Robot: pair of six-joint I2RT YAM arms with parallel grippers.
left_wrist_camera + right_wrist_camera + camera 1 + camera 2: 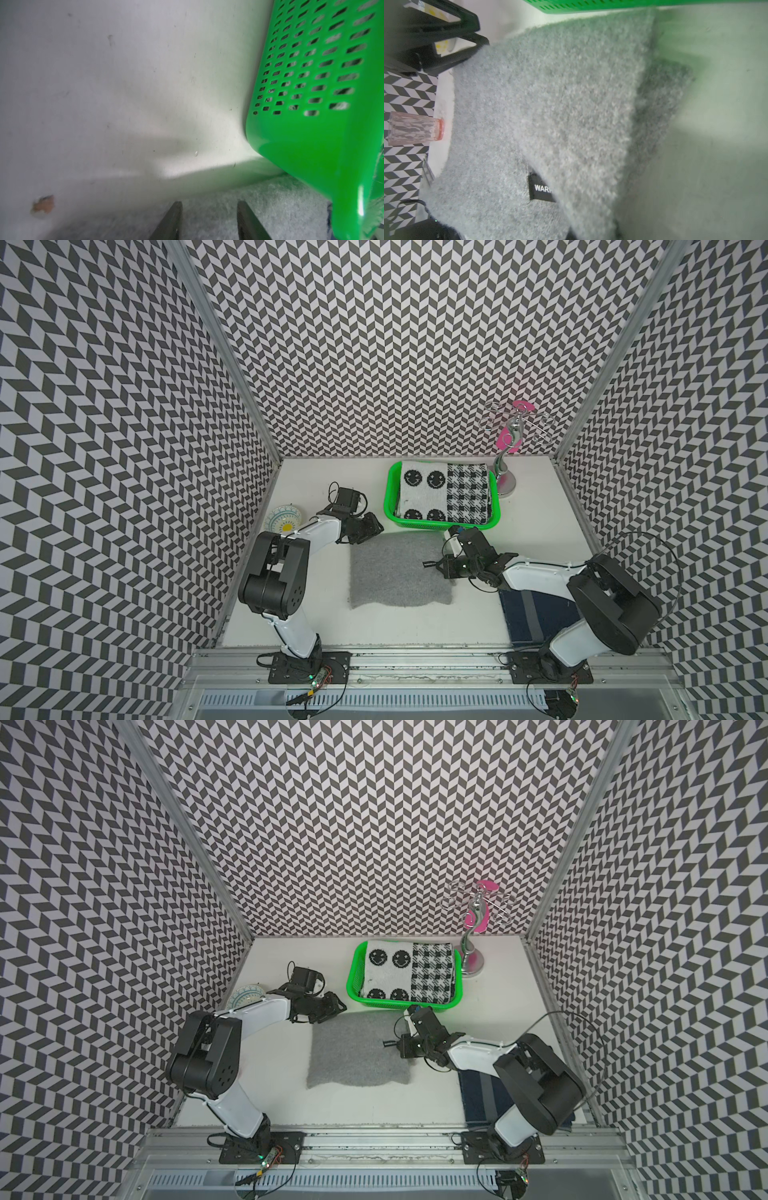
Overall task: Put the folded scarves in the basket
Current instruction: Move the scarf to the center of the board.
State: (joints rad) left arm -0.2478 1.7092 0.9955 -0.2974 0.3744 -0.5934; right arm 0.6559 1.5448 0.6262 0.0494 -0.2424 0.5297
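**Hazard 1, near side.** The right claw [436, 566] is closed on the right edge of the gray scarf [395, 572], just beside its black label [542, 188]. In the right wrist view the upper layer rises toward the lens while a lower layer lies flat on the counter [415, 626]. The pinch may hold one layer only, and a lift from such a grip is likely to open the fold.

**Hazard 2, middle.** The left claw [374, 527] stands at the scarf's far left corner. Its fingers [170, 220] are partly apart, with nothing visibly gripped. If only the right side rises, the free side is likely to sag and drag.

**Hazard 3, far side.** The basket [419, 524] sits just beyond the gray scarf. It already holds a patterned scarf [444, 493] that fills it to the rim. A second scarf would rest high and could slide over the low wall. A dragged scarf could also catch the near wall and push the basket toward the metal stand [505, 472] beside its far right corner.

**Arm pose.**
- Right arm: reaches forward and inward, low, crossing above a navy cloth [534, 614]. Its wrist is just beside the basket's near wall.
- Left arm: bent at the elbow, forearm angled toward the basket, claw low over the counter.
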